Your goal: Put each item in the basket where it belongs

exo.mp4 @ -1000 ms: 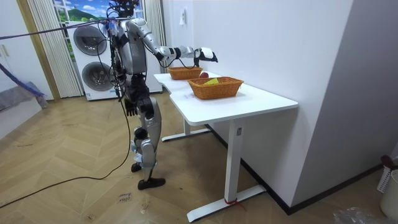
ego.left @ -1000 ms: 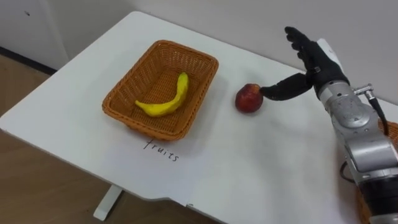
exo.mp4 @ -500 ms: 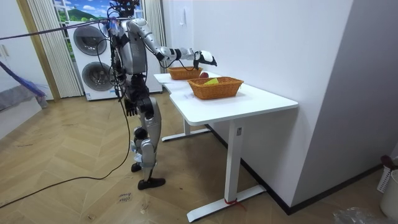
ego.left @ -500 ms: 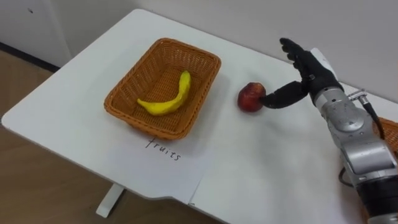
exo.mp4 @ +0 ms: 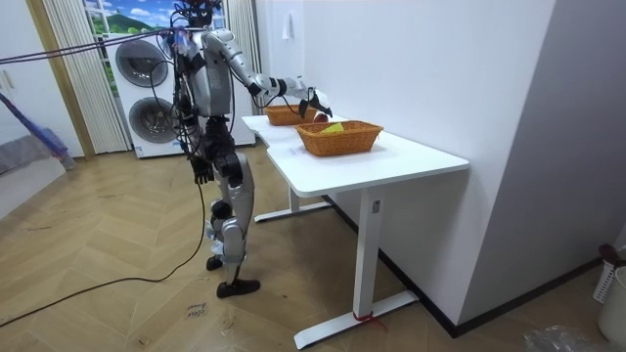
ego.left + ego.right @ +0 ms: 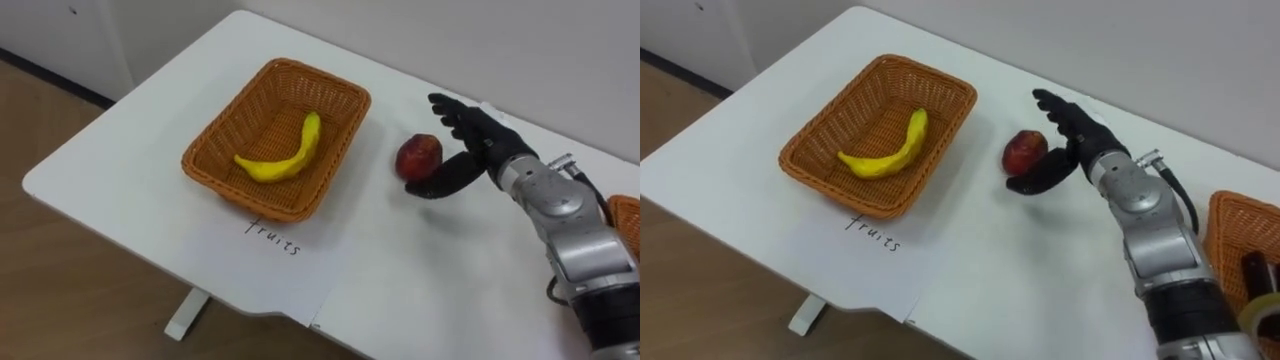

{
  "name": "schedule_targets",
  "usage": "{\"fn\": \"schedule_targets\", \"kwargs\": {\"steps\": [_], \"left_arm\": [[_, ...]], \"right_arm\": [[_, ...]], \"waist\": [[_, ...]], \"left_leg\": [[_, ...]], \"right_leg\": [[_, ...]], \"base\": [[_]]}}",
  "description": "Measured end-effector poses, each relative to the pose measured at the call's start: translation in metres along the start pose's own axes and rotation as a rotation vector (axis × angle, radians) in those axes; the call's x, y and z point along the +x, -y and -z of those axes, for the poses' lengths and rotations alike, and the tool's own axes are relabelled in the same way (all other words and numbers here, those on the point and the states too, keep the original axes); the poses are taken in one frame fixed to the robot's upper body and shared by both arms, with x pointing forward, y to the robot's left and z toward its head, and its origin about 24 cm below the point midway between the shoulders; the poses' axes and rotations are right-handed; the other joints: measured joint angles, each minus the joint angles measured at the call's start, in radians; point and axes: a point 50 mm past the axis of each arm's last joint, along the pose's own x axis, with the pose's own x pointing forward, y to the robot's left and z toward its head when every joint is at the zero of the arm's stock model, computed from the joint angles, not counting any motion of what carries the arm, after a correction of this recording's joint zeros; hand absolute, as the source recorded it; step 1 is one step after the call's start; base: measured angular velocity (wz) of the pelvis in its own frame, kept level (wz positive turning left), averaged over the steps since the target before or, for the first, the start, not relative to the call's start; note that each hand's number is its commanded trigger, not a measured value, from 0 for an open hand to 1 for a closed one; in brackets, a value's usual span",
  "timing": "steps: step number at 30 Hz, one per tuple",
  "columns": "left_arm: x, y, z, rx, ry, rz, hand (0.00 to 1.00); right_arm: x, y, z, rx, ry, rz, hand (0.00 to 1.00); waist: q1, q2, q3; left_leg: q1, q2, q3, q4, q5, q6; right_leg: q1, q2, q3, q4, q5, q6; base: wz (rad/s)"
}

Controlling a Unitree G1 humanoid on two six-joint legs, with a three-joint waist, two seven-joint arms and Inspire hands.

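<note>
Reaching beside the fruit basket [image 6: 235, 125], the right robot hand [image 6: 478, 150] spreads open around the apple [image 6: 418, 157], ready to grasp.

A white table [image 6: 120, 170] is set against the wall [image 6: 560, 50]. Placed directly on its top are a wicker basket [image 6: 262, 204], a red apple [image 6: 418, 156] near that basket's right side, a sheet of paper [image 6: 300, 275] at the front edge, and a second wicker basket [image 6: 1238, 222] at the far right.
</note>
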Motion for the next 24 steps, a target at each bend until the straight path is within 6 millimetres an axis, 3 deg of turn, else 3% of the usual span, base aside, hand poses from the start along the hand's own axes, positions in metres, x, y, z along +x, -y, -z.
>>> {"fn": "schedule_targets", "kwargs": {"steps": [4, 8, 13, 24], "left_arm": [[0.000, 0.001, 0.001, 0.003, -0.006, 0.002, 0.00], [0.001, 0.000, 0.002, 0.006, -0.011, 0.005, 0.00], [0.000, 0.002, 0.003, 0.015, -0.015, 0.011, 0.00], [0.000, 0.004, 0.003, 0.028, -0.008, 0.010, 0.00]], "right_arm": [[0.001, -0.004, 0.003, 0.052, -0.004, -0.039, 0.00], [0.002, -0.007, 0.010, 0.172, -0.011, -0.066, 0.00], [0.002, -0.008, 0.011, 0.215, -0.008, -0.064, 0.00], [0.003, -0.008, 0.016, 0.225, -0.032, -0.009, 0.00]], "waist": [[0.000, -0.014, -0.0040], [0.000, -0.015, 0.0070], [-0.001, -0.006, 0.0140], [0.001, 0.016, 0.0072]], "left_leg": [[0.002, -0.001, 0.002, 0.000, 0.000, 0.000], [0.014, -0.001, 0.001, -0.002, 0.000, 0.000], [0.007, 0.000, 0.000, -0.001, -0.002, 0.000], [-0.001, -0.001, 0.000, 0.004, -0.001, 0.000]], "right_leg": [[0.006, 0.000, 0.003, 0.000, 0.000, 0.000], [0.019, 0.000, 0.001, -0.001, 0.000, 0.000], [0.016, 0.001, 0.001, -0.001, 0.000, 0.000], [0.005, 0.000, 0.001, -0.001, 0.000, 0.000]], "base": [[0.00], [0.00], [0.00], [0.00]]}}
